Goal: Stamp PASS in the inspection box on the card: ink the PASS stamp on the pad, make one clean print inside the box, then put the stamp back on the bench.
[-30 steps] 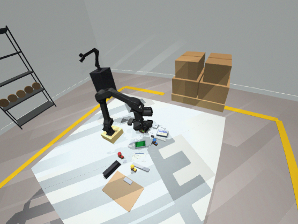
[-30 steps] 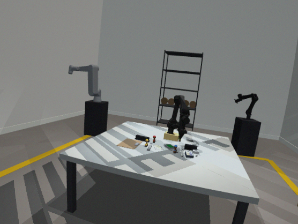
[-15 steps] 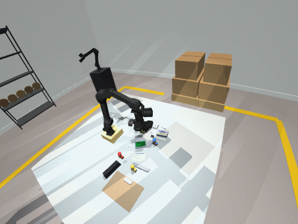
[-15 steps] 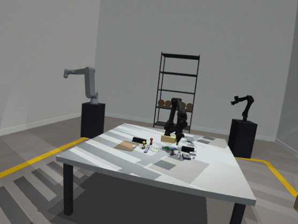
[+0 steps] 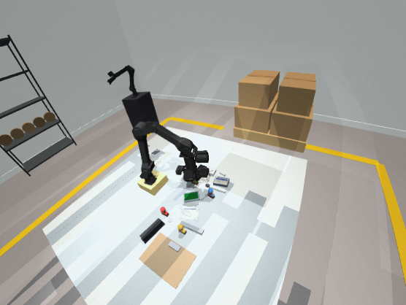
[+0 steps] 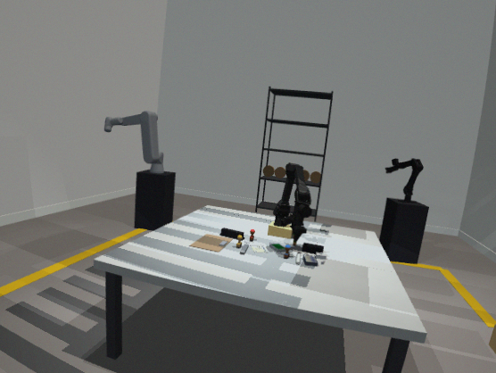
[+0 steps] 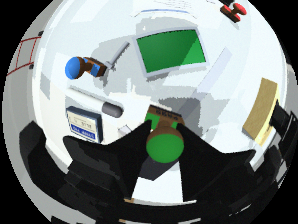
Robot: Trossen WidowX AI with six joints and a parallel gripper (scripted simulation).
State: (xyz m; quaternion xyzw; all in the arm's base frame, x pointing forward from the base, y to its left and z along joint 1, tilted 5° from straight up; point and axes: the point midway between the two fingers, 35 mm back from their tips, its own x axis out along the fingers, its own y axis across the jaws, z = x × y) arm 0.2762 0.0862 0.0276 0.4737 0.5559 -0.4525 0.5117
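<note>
My gripper [image 5: 196,180] [image 6: 295,241] [image 7: 164,125] is shut on the green-knobbed stamp [image 7: 165,148], which has a brown body. Its lettering is too small to read and its underside is hidden. It is held over the bench, beside the green ink pad [image 5: 191,196] [image 6: 277,246] [image 7: 172,51], not over it; its exact height is unclear. The pad lies open in a pale frame. A pale sheet with printed marks [image 5: 193,217] [image 6: 258,249], probably the card, lies beyond the pad; in the wrist view it is cut off at the top. No print can be made out on it.
A blue-knobbed stamp [image 5: 210,191] [image 7: 74,68] and a labelled box [image 5: 221,181] [image 7: 85,125] are near the pad. A red-knobbed stamp [image 5: 163,210], a yellow-knobbed stamp [image 5: 181,228], a grey bar [image 5: 193,228], a black block [image 5: 152,230] and a tan board [image 5: 161,255] stand farther off.
</note>
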